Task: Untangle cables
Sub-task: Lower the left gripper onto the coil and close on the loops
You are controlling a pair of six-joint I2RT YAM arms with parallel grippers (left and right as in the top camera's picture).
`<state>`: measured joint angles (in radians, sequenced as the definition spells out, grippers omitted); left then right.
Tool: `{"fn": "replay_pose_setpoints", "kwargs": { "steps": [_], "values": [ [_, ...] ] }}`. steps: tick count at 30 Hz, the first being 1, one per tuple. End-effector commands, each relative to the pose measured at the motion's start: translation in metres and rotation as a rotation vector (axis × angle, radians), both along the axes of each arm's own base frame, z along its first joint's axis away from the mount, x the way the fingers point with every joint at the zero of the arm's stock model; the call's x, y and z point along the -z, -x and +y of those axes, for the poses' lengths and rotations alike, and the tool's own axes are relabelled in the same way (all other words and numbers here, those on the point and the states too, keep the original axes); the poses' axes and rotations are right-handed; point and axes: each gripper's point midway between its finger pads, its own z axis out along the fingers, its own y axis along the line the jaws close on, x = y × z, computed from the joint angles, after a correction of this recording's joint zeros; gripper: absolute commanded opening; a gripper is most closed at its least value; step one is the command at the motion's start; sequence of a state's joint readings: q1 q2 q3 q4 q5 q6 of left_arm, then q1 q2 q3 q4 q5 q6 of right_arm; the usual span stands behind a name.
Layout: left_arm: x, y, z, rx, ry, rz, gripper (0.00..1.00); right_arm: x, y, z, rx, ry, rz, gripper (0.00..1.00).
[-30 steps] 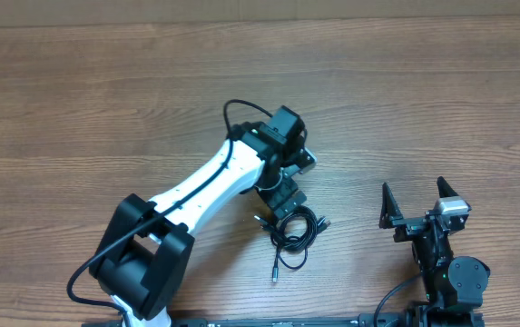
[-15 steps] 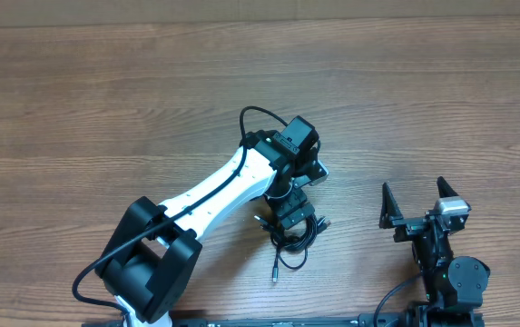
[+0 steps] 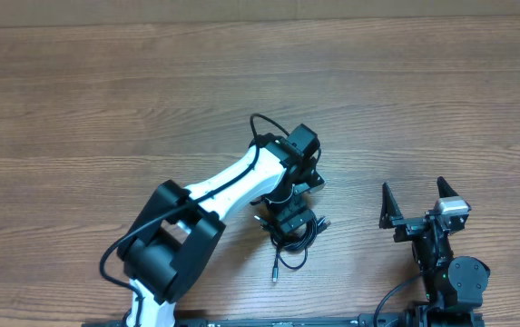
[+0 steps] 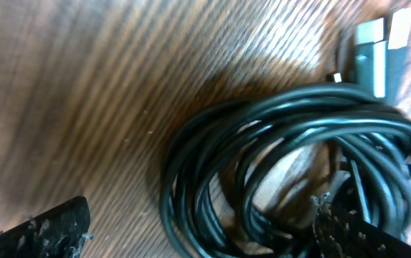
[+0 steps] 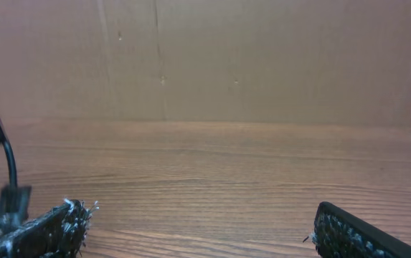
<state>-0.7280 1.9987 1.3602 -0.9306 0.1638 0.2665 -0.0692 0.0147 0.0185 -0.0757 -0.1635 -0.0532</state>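
The left gripper (image 4: 205, 233) stands with its jaws spread wide and nothing clamped between them. In the left wrist view only the tips of its two fingers (image 4: 51, 228) show, cut off by the lower edge, one on each side of the cables (image 4: 291, 150). The far finger overlaps the rim of the bundle, and whether it touches the cords cannot be told. The cables lie as a coil of thin black loops directly under this gripper, on the wooden table (image 4: 83, 79). Two silver plug tips (image 4: 377, 46) stick out past the coil's upper corner, too blurred for any marking to be read. From overhead the left gripper (image 3: 289, 211) and its wrist cover the upper part of the cables (image 3: 296, 238), so the tangle's full outline is hidden. One loose end (image 3: 276, 269) trails out below the coil. The right gripper (image 3: 416, 204) sits well apart from the cables, on the side away from the white arm (image 3: 232, 182), its jaws also fully spread and empty. Its own view shows only the right gripper's (image 5: 205, 233) fingertips, bare table, a plain brown wall (image 5: 262, 57) and, at the left edge, a dark piece of the other arm with its cable.
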Motion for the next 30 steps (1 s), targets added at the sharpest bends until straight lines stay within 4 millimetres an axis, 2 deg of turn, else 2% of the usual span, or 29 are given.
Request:
{"fn": "replay_pose_setpoints", "kwargs": {
  "steps": [1,5,12,15,23,30],
  "values": [
    [0.010,0.008,-0.002,0.033,-0.009,0.028,1.00,0.002,0.000,0.000,0.004,0.005,-0.005,1.00],
    [0.011,0.008,-0.001,0.034,-0.013,0.028,1.00,0.002,0.000,0.000,0.004,0.005,-0.005,1.00],
    [0.013,-0.002,0.008,0.029,-0.070,-0.027,0.84,0.002,0.000,0.000,0.004,0.005,-0.005,1.00],
    [0.014,-0.010,0.012,0.000,-0.098,-0.066,0.84,0.002,0.000,0.000,0.004,0.005,-0.005,1.00],
    [0.015,-0.012,0.011,0.001,-0.101,-0.076,0.83,0.002,0.000,0.000,0.004,0.005,-0.005,1.00],
    [0.017,-0.027,0.023,-0.051,-0.177,-0.150,0.82,0.002,0.000,0.000,0.004,0.005,-0.005,1.00]
  ]
}}
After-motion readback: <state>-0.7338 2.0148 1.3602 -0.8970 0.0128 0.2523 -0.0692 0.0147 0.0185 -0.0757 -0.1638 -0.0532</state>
